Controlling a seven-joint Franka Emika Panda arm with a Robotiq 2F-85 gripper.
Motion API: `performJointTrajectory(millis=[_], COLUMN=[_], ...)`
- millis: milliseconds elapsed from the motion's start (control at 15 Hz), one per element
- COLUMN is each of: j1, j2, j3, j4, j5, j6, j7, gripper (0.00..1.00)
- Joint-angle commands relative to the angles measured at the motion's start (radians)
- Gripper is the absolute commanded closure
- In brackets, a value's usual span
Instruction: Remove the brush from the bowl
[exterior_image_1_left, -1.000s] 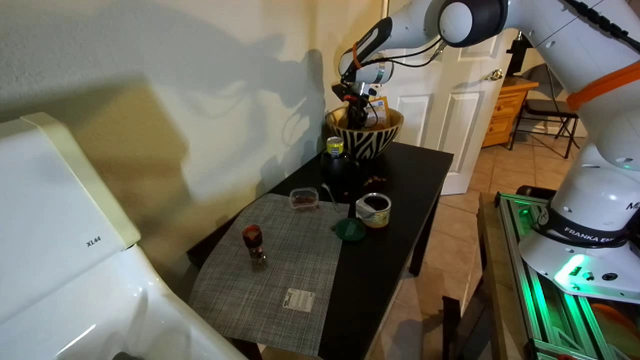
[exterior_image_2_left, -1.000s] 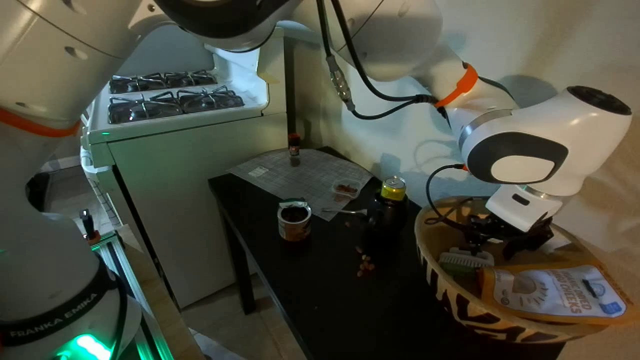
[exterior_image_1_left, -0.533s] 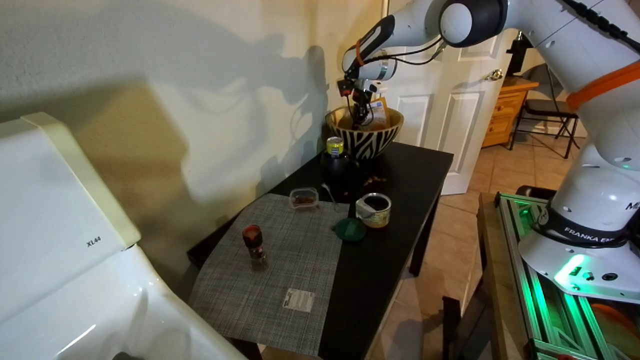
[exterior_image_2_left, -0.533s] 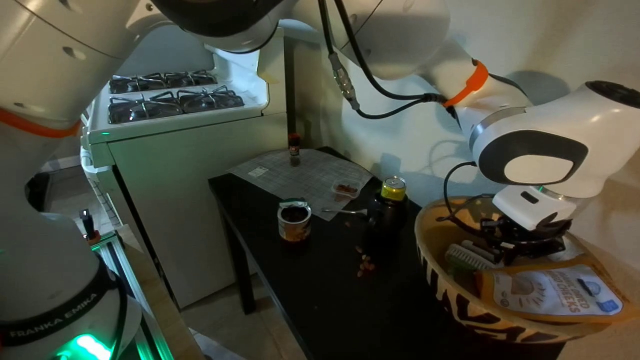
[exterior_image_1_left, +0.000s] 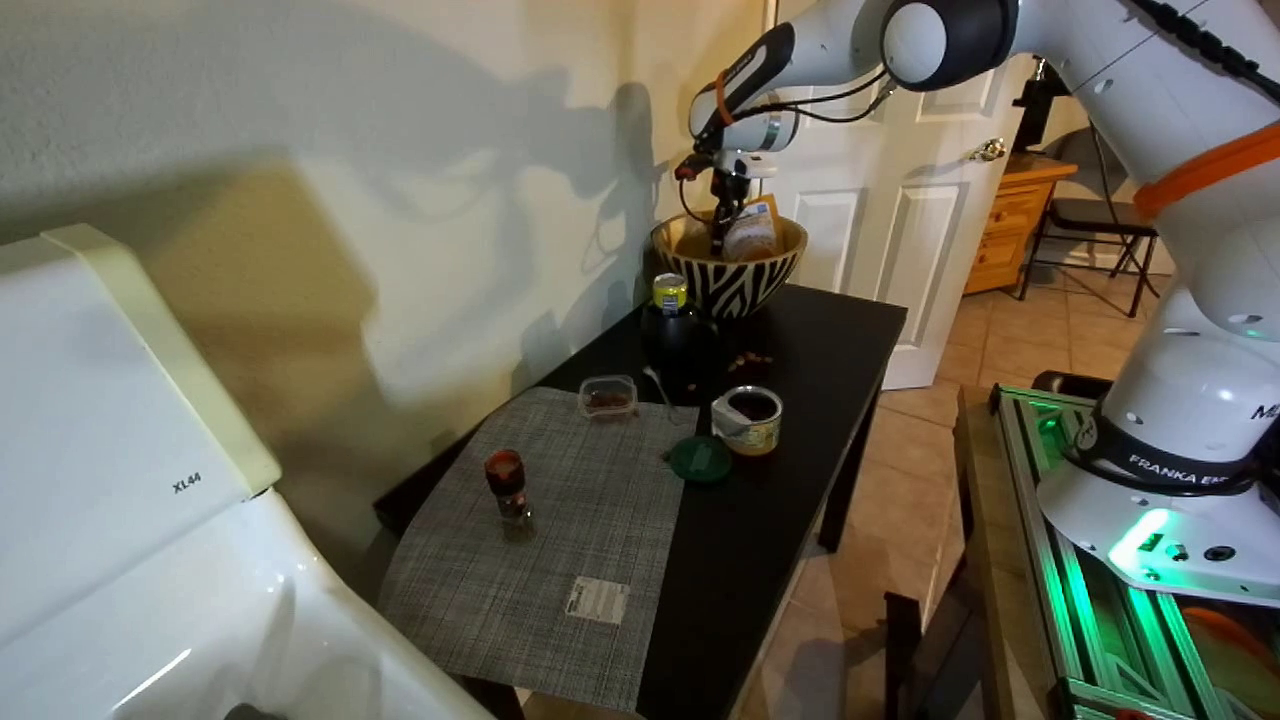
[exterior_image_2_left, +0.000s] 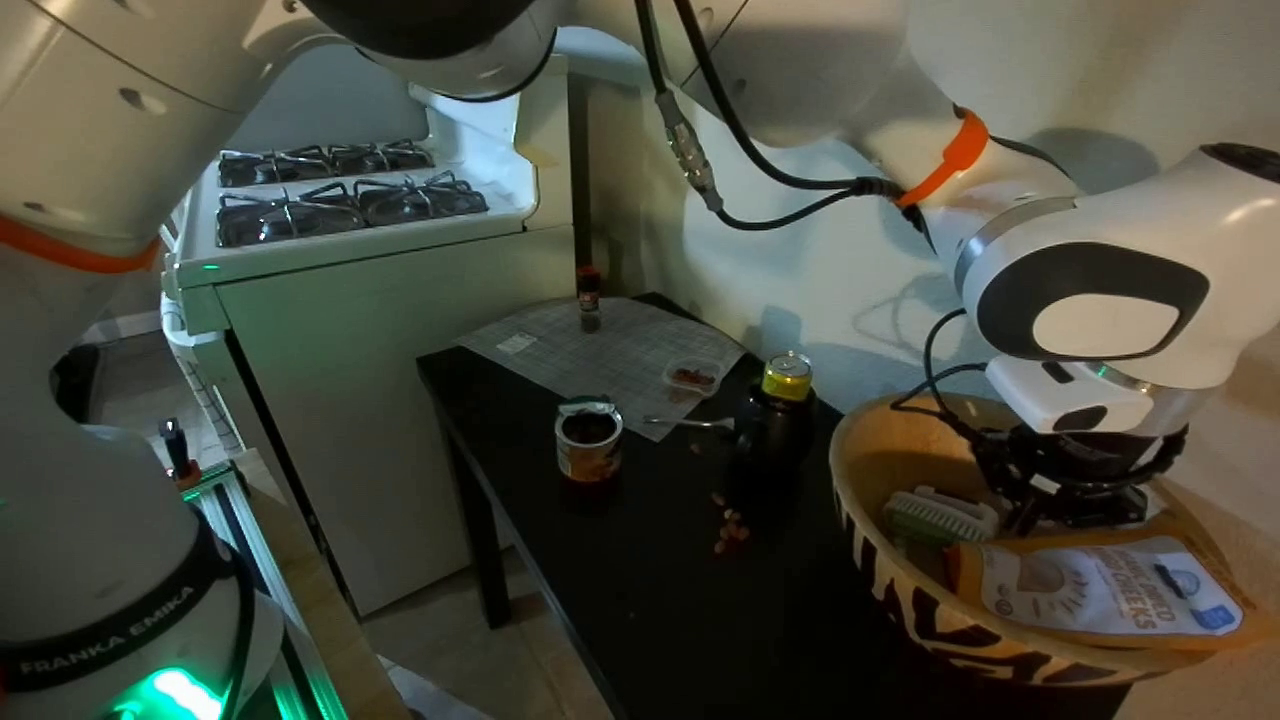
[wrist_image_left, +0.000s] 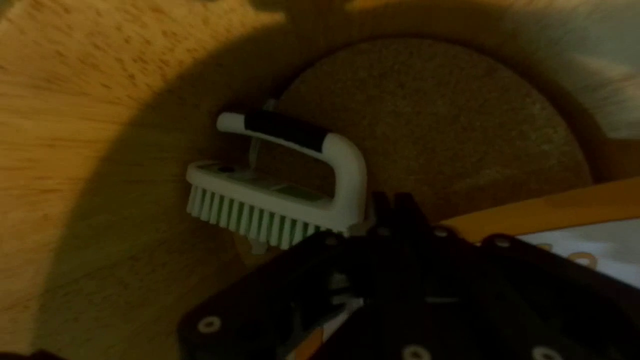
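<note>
The brush (wrist_image_left: 270, 200) lies inside the bowl, white with a black grip on its looped handle and pale bristles. Its bristles also show in an exterior view, where the brush (exterior_image_2_left: 940, 515) sits against the near inner wall. The zebra-striped bowl (exterior_image_1_left: 740, 285) stands at the table's far end, its tan inside showing in the wrist view. My gripper (wrist_image_left: 391, 196) reaches down into the bowl, its fingertips drawn almost together just beside the bend of the brush's handle. Nothing visible is held between them; the brush is outside the jaws.
An orange-and-white bag (exterior_image_2_left: 1110, 590) leans in the bowl, close to the gripper. Beside the bowl stands a dark jug (exterior_image_2_left: 775, 430) with a yellow can (exterior_image_2_left: 787, 377) above it. An open tin (exterior_image_1_left: 750, 420), a green lid (exterior_image_1_left: 700, 459) and a red-topped grinder (exterior_image_1_left: 508, 485) stand farther along.
The gripper's fingers have come together. Its wrist has shifted right in both exterior views. The brush has turned slightly and stays in the bowl.
</note>
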Motion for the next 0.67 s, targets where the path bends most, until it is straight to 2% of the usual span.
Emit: performJointTrajectory(millis=[0, 200, 533, 600], j1=[-0.020, -0.031, -0.034, -0.034], j2=[-0.007, 0.004, 0.053, 0.059], j3=[0.036, 0.062, 0.093, 0.093], j4=[0.007, 0.029, 0.081, 0.086], j5=[0.010, 0.018, -0.007, -0.017], j6=[0.012, 0.005, -0.018, -0.027], j7=[0.110, 0.146, 0.132, 0.127], gripper=[0.58, 0.36, 0.01, 0.00])
